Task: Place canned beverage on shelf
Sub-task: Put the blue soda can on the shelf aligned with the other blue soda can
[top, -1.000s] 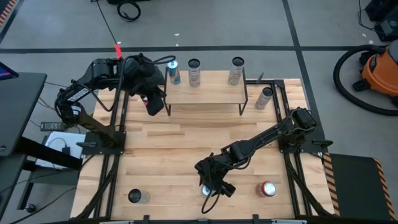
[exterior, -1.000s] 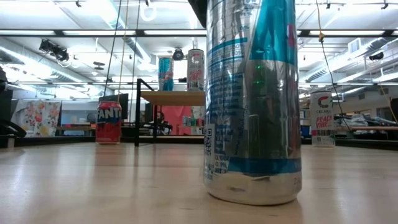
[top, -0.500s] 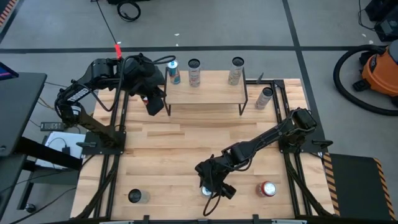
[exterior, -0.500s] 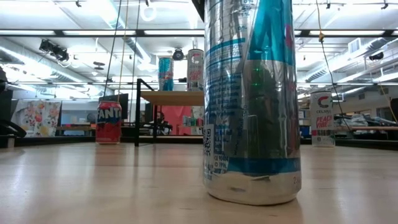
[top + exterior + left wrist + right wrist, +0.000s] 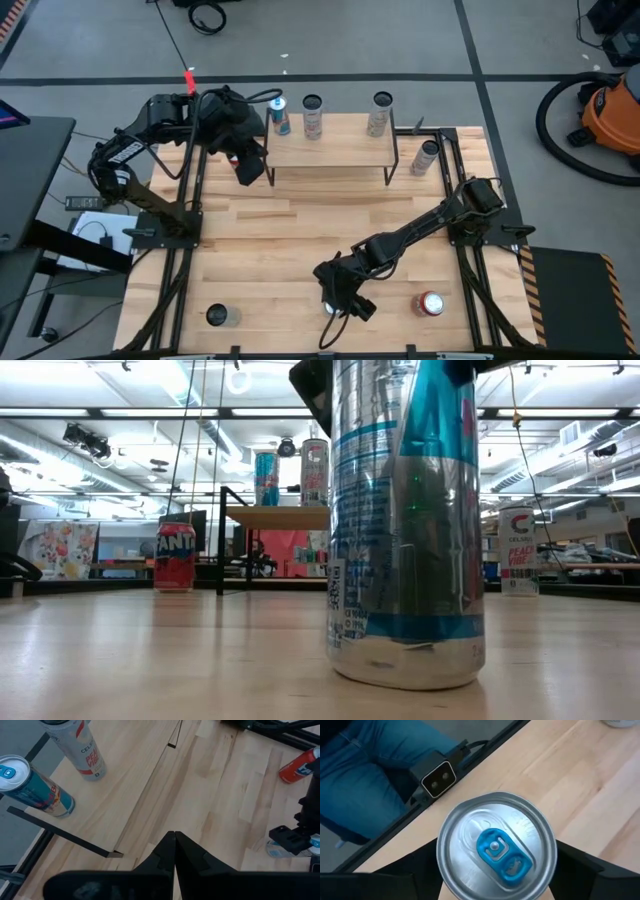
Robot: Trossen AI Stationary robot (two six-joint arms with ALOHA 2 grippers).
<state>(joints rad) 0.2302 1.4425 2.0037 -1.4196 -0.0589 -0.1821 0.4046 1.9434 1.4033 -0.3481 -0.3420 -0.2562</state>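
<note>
Nearest the low camera, a tall silver-and-blue can (image 5: 406,525) stands upright on the tabletop (image 5: 290,245) at its front edge, long axis vertical. The right gripper (image 5: 336,298) hangs directly over it, and the right wrist view looks straight down on the lid with its blue tab. One dark finger (image 5: 407,870) lies to each side of the can's rim, jaws wide and straddling the top; contact with the wall cannot be confirmed, and the can sits on the wood, not lifted. A red can (image 5: 430,304) stands just beside on the same front edge, and another can (image 5: 217,316) sits at the front left corner. Far across the tabletop is the shelf (image 5: 330,150), carrying two cans at its back left. The left gripper (image 5: 248,168) waits beside the shelf's left end, jaws closed and empty. The right arm is plainly the nearer; the shelf lies well away from it, towards the far edge.
</note>
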